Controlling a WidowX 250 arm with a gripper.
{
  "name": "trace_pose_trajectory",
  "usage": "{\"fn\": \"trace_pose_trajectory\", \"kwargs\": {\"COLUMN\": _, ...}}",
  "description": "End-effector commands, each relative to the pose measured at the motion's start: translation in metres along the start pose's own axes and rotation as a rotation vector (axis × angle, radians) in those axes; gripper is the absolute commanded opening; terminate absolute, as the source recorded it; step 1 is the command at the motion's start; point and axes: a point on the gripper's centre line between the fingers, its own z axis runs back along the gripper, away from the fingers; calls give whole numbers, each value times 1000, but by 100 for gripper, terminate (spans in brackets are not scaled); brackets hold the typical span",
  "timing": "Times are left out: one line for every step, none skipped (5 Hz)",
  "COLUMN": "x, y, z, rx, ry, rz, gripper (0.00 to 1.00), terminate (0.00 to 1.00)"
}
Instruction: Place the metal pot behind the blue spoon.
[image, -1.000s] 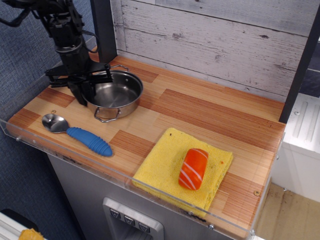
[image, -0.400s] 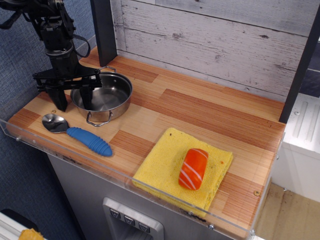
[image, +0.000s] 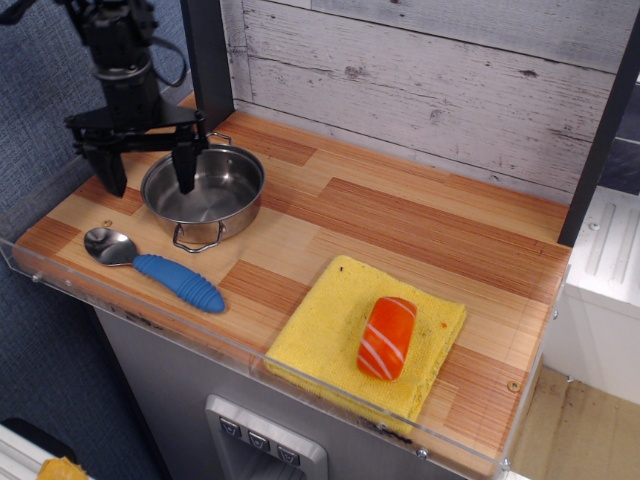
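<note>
The metal pot (image: 204, 194) stands on the wooden counter at the left, right behind the blue spoon (image: 158, 265), which lies near the front edge with its silver bowl to the left. My gripper (image: 146, 175) hangs above the pot's left rim with its two black fingers spread wide. One finger (image: 185, 170) is over the pot's inside and the other is outside to the left. It holds nothing and is raised a little off the pot.
A yellow cloth (image: 362, 335) with an orange-and-white striped block (image: 387, 336) lies at the front right. A dark post (image: 207, 55) stands behind the pot. A clear plastic lip (image: 250, 362) runs along the counter's front. A grey plank wall (image: 430, 85) closes the back.
The pot moved left and forward with my gripper, then was set down behind the spoon. My fingers opened and the gripper rose slightly off the pot.
</note>
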Motion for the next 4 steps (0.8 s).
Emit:
{"fn": "trace_pose_trajectory", "kwargs": {"x": -12, "y": -29, "z": 50, "rx": 24, "ry": -54, "rz": -96, "gripper": 100, "terminate": 0}}
{"fn": "trace_pose_trajectory", "kwargs": {"x": -40, "y": -41, "z": 60, "rx": -19, "ry": -40, "rz": -100, "gripper": 100, "terminate": 0}}
{"fn": "trace_pose_trajectory", "kwargs": {"x": -65, "y": -56, "z": 78, "rx": -46, "ry": -79, "rz": -131, "gripper": 100, "terminate": 0}}
{"fn": "trace_pose_trajectory", "kwargs": {"x": -90, "y": -74, "z": 92, "rx": -72, "ry": -102, "rz": -188, "gripper": 100, "terminate": 0}}
